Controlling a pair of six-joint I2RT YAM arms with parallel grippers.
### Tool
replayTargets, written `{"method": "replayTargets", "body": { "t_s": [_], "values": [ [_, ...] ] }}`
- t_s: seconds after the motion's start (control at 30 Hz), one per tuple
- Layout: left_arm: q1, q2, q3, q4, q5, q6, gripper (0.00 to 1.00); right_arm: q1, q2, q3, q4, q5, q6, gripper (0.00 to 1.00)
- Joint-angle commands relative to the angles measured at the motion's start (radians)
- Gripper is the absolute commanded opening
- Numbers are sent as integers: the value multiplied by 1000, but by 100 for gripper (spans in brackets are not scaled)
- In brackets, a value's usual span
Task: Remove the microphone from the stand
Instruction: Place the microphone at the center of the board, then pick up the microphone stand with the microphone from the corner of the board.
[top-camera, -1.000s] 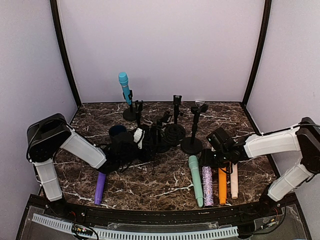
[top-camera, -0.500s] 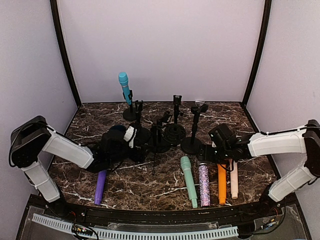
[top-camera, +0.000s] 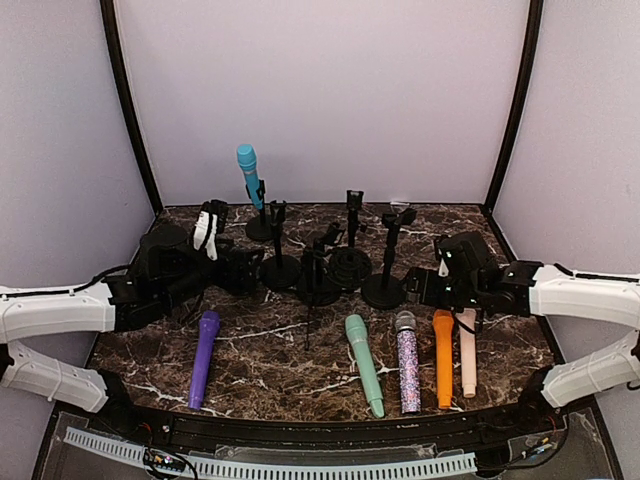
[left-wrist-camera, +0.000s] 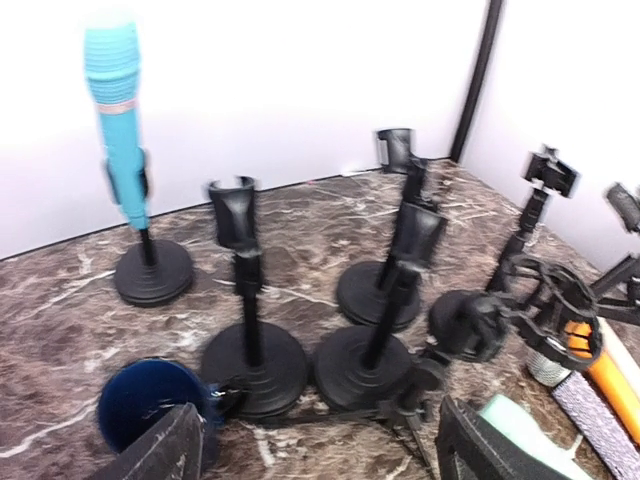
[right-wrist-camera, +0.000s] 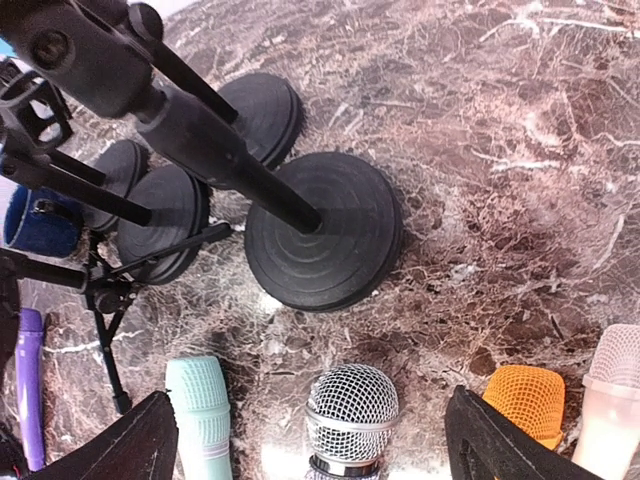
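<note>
A light blue microphone (top-camera: 247, 172) (left-wrist-camera: 118, 120) stands clipped in its stand (top-camera: 260, 230) (left-wrist-camera: 152, 272) at the back left of the marble table. My left gripper (top-camera: 240, 268) (left-wrist-camera: 320, 462) is open and empty, low over the table to the front left of that stand and apart from it. My right gripper (top-camera: 420, 290) (right-wrist-camera: 320, 448) is also open and holds nothing. It hovers just above the mesh head of a glitter microphone (top-camera: 408, 360) (right-wrist-camera: 352, 412) lying on the table.
Several empty black stands (top-camera: 318, 272) (left-wrist-camera: 375, 350) crowd the middle, one on a tripod. Purple (top-camera: 203, 357), mint (top-camera: 363, 362), orange (top-camera: 444, 355) and pale pink (top-camera: 468, 350) microphones lie along the front. A dark blue round object (left-wrist-camera: 145, 405) sits by my left finger.
Both grippers have opened. The left arm swung back and to the left, away from the stands. The right gripper drew back from the glitter microphone, and the mint microphone shifted left.
</note>
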Motion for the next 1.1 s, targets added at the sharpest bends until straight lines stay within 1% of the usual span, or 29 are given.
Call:
{"method": "replayTargets", "body": {
  "t_s": [0.0, 0.07, 0.17, 0.3, 0.47, 0.6, 0.67, 0.77, 0.93, 1.07],
  "values": [
    [59, -56, 89, -195, -43, -15, 85, 4, -52, 19, -11, 26, -23, 96],
    [99, -50, 130, -218, -20, -13, 86, 3, -70, 11, -2, 26, -43, 98],
    [173, 2, 215, -247, 31, -10, 86, -4, -71, 27, -22, 27, -85, 99],
    [245, 89, 330, -274, 74, 11, 86, -16, -59, 53, -55, 32, -122, 99],
    [318, 228, 437, -225, 109, 28, 86, -37, -68, 36, -26, 14, -125, 98],
    [331, 332, 522, -146, 141, 98, 87, -50, -70, 15, -1, -1, -117, 99],
    [332, 385, 589, -116, 158, 129, 87, -58, -70, 6, 6, -7, -114, 99],
    [333, 475, 668, -104, 148, 170, 87, -71, -69, 1, 10, -14, -114, 99],
    [333, 586, 798, -77, 27, 241, 87, -87, -66, 12, 11, -27, -116, 99],
    [333, 670, 880, -54, -26, 281, 87, -95, -67, 29, 6, -27, -121, 99]
  ]
}}
